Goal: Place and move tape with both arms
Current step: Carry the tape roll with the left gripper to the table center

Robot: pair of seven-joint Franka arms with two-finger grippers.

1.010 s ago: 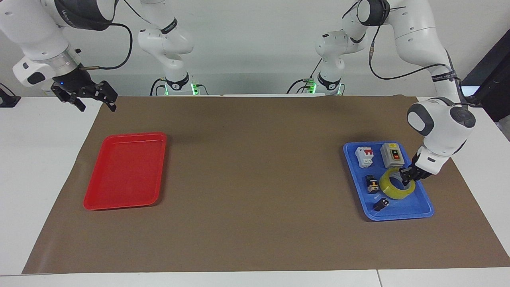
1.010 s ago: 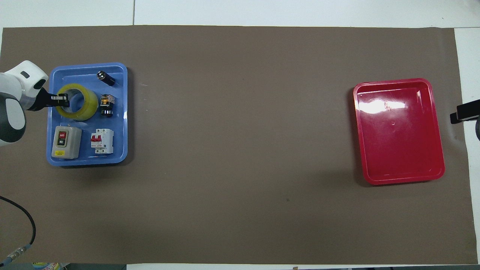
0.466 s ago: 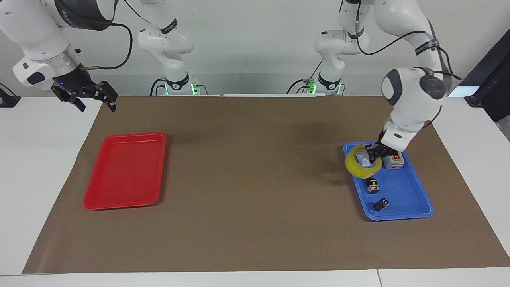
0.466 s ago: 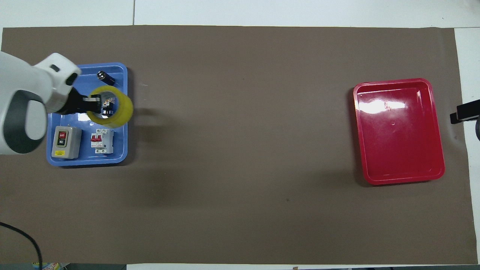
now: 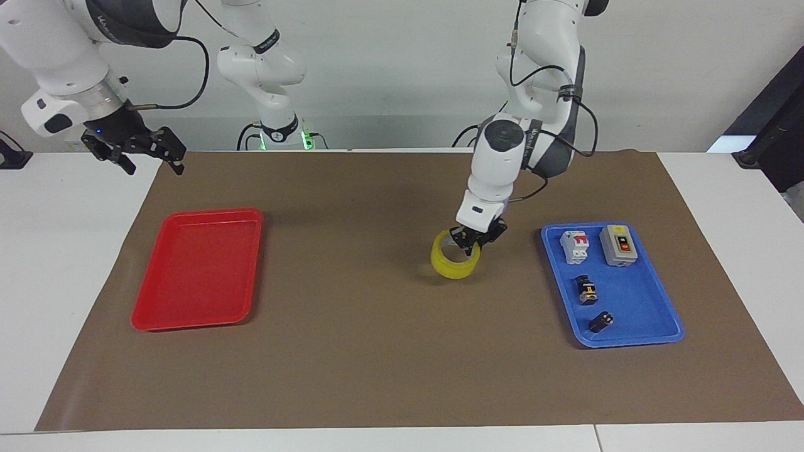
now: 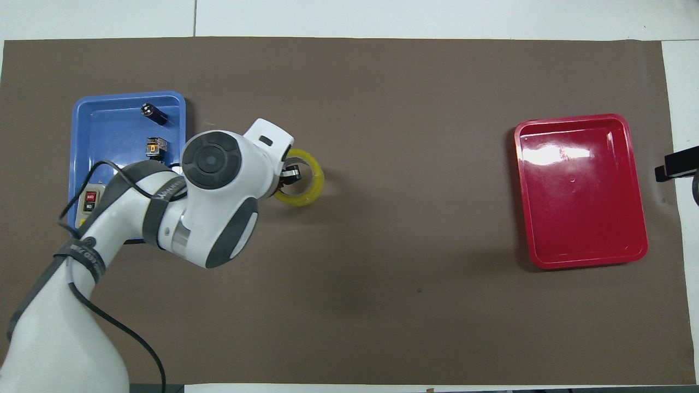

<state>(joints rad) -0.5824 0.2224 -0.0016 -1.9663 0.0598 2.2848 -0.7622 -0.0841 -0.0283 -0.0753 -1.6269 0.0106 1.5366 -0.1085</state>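
Note:
The tape [image 5: 455, 262] is a translucent yellow roll. My left gripper [image 5: 472, 242] is shut on its rim and holds it low over the brown mat, between the two trays and closer to the blue tray [image 5: 628, 301]. I cannot tell whether the roll touches the mat. In the overhead view the tape [image 6: 307, 186] shows past the left arm's wrist, with the left gripper [image 6: 289, 174] on its rim. My right gripper [image 5: 154, 166] is open and empty, and waits raised over the mat's corner at the right arm's end; only its tip [image 6: 674, 164] shows in the overhead view.
The blue tray [image 6: 109, 125] holds a white breaker [image 5: 575, 246], a grey switch box [image 5: 619, 245] and two small black parts [image 5: 586, 290] [image 5: 601, 321]. An empty red tray [image 5: 198, 270] lies toward the right arm's end and also shows in the overhead view [image 6: 581, 191].
My left gripper has lifted the tape out of the blue tray and carried it toward the mat's middle. The right arm has not moved.

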